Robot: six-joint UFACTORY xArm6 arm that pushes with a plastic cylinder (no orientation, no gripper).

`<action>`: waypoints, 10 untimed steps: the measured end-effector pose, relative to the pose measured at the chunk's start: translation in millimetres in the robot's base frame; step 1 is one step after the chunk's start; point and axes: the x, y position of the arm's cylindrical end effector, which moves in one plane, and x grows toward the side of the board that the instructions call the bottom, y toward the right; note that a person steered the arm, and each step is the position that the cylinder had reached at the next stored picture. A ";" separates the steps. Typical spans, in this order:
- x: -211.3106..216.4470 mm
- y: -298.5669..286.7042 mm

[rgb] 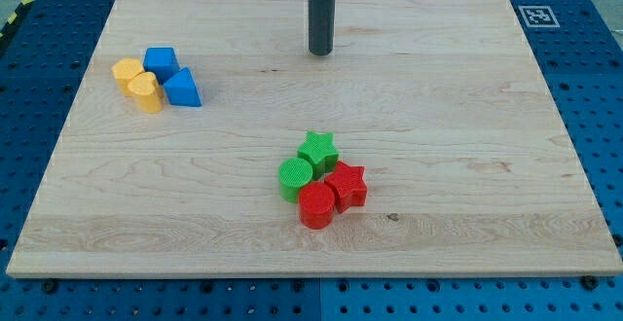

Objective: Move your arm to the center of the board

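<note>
Tip (321, 53) near tabletop (467, 117) top edge, well apart from blocks; centre bare, path free. No hand fitted, nothing grasped.

We count eight blocks on the wooden board (467, 88) right now. Two of them are blue: a blue cube (161, 62) and a blue triangular block (182, 89). Two are yellow: a yellow hexagonal block (127, 71) and a yellow heart-shaped block (146, 92). Two are green: a green star (317, 150) and a green cylinder (295, 176). Two are red: a red star (347, 184) and a red cylinder (315, 204). One dark rod comes down, ending in one tip, my tip (321, 53). One black-and-white marker (534, 16) sits just outside the board's corner.
</note>
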 end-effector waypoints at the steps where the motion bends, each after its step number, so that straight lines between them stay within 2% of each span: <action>1: 0.0 0.0; 6: 0.5 -58.6; 10: 4.8 -49.9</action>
